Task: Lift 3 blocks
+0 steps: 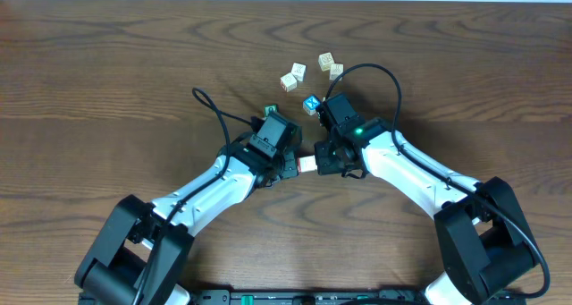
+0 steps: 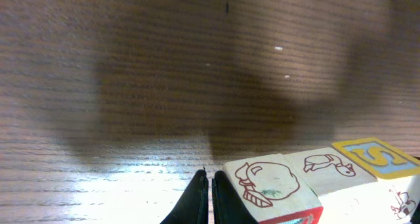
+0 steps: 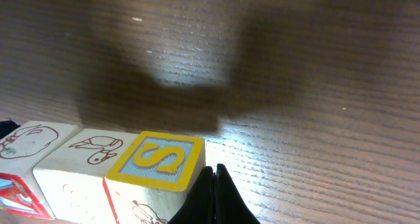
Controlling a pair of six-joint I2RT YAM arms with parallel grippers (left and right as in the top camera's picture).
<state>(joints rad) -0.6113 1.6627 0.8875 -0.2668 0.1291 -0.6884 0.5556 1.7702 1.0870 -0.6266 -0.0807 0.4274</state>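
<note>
Three blocks (image 3: 92, 152) lined up touching, end to end, near the worktop's (image 1: 107, 63) middle.
Your left hand (image 2: 209, 179) and right hand (image 3: 213, 175) each have fingers closed together, one against each end of the row.

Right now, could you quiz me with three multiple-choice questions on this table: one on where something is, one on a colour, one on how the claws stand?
1. Where is the row of three blocks?
A. between the two grippers' tips
B. at the far table edge
C. under an arm's base

2. What colour is the letter on the S block?
A. red
B. yellow
C. green

3. How do the left gripper and right gripper stand?
A. both wide open
B. one open
C. both shut

Answers:
1 A: the overhead view shows the row bridging both tips.
2 B: the S is yellow on blue.
3 C: each wrist view shows its fingers pressed together.
</note>
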